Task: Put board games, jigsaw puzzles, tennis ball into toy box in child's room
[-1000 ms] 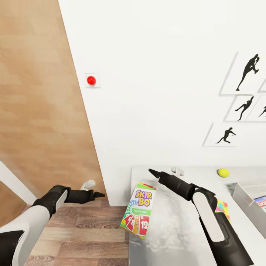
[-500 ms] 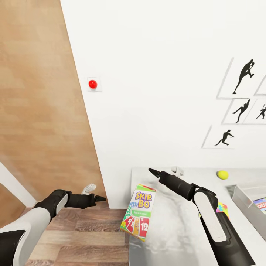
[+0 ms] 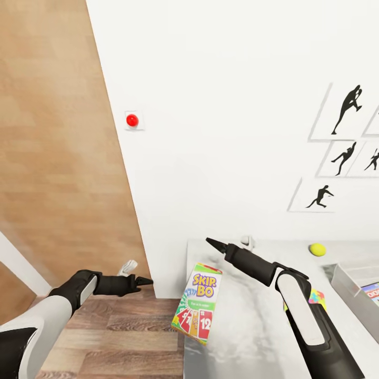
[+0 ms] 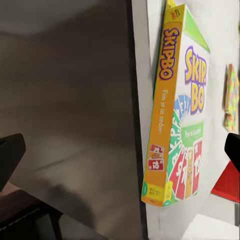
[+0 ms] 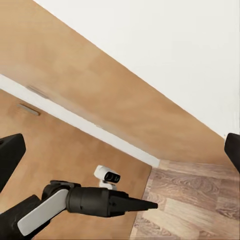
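The green-orange-red board game [image 3: 197, 304] lies flat at the left end of the table [image 3: 247, 331], its near corner hanging over the edge. In the left wrist view this box [image 4: 182, 110] is just ahead of my open left gripper [image 4: 120, 152], off to one side and apart from both fingers. My left gripper [image 3: 146, 281] hovers over the floor left of the table. My right gripper [image 3: 210, 242] is open above the table's far left corner and holds nothing. The tennis ball [image 3: 317, 249] rests near the wall. A jigsaw puzzle [image 3: 316, 296] peeks out behind my right arm. The toy box [image 3: 352, 287] at the right edge holds a board game [image 3: 372, 289].
A white wall with black sports pictures [image 3: 345, 113] and a red button [image 3: 132, 120] rises behind the table. A wooden panel stands at left, over plank floor [image 3: 121, 337]. A small white camera sits on my left wrist, another [image 3: 247, 241] on my right wrist.
My right gripper has crept a little left and away along the table's far edge. The left gripper has edged slightly toward the table. The view shifted a bit early on.
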{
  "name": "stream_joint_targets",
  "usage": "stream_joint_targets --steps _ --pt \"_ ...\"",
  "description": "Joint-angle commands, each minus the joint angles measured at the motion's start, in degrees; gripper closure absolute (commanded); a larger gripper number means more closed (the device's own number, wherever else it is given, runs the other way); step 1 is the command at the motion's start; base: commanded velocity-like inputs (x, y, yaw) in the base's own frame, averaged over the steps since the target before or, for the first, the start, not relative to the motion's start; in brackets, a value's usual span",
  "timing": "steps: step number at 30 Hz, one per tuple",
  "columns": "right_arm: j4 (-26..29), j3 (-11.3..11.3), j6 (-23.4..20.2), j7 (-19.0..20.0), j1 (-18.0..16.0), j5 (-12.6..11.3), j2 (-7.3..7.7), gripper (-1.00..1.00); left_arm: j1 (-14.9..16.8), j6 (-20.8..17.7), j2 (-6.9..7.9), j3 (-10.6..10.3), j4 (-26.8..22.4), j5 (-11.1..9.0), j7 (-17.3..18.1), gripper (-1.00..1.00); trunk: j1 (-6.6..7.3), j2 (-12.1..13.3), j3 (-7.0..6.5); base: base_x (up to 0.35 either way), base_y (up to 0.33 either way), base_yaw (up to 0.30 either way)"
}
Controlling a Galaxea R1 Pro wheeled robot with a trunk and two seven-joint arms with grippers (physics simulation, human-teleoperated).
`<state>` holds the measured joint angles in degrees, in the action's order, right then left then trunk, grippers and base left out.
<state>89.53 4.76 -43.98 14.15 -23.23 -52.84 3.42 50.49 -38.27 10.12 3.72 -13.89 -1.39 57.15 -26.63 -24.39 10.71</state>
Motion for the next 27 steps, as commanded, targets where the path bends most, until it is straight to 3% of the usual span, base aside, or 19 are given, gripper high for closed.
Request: stream_joint_targets --steps 1,5,16,27 --pt "0.0 0.0 -0.2 0.4 0.2 0.1 0.02 -1.00 0.0 -0.6 -0.01 0.2 0.0 -0.1 0.2 -1.00 -0.26 -0.5 0.30 0.000 0.000 0.000" --pt "0.0 -0.3 -0.2 0.9 1.7 0.1 0.01 -1.00 0.0 -0.6 -0.01 0.2 0.0 -0.1 0.6 -1.00 -1.13 -2.1 1.01 0.000 0.000 0.000" --pt "0.0 -5.3 -0.1 4.1 4.0 0.0 -0.07 -1.00 0.0 -1.4 -0.01 0.3 0.2 -0.3 0.9 -1.00 -3.55 -6.5 2.99 0.000 0.000 0.000" --pt "0.0 -9.2 -0.1 13.4 5.3 0.1 -0.09 -1.00 0.0 -2.1 -0.02 0.4 0.3 -0.3 1.4 -1.00 -5.97 -11.0 4.96 0.000 0.000 0.000"
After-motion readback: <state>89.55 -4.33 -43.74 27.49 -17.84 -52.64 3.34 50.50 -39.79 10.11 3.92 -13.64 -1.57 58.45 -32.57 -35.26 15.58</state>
